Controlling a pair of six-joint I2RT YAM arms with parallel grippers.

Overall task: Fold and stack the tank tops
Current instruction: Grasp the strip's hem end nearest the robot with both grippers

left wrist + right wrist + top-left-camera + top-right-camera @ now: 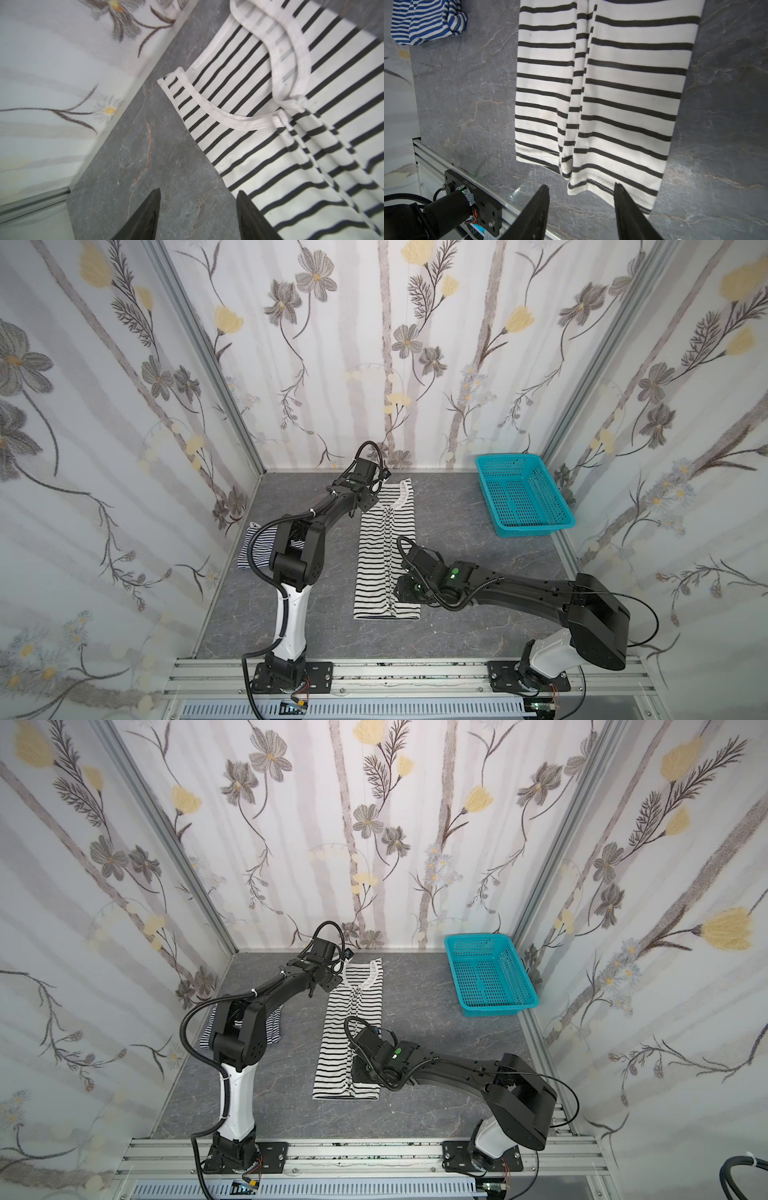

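The black-and-white striped tank top [384, 556] [349, 1036] lies flat mid-table, folded lengthwise into a long strip, its white-trimmed neck toward the back wall. My left gripper [369, 508] [198, 191] hangs open beside its shoulder strap [199, 99], with only bare table between the fingers. Over the hem's right corner [623, 182] my right gripper [401, 591] [581, 185] is open and holds nothing. The navy-and-white striped tank top [253, 551] [425, 20] lies folded at the left, partly hidden behind the left arm.
A teal perforated basket [536, 526] [498, 1009] stands at the back right corner, nothing inside it. Flowered walls close in the grey stone-patterned table [457, 539] on three sides. An aluminium rail [395, 672] with both arm bases runs along the front.
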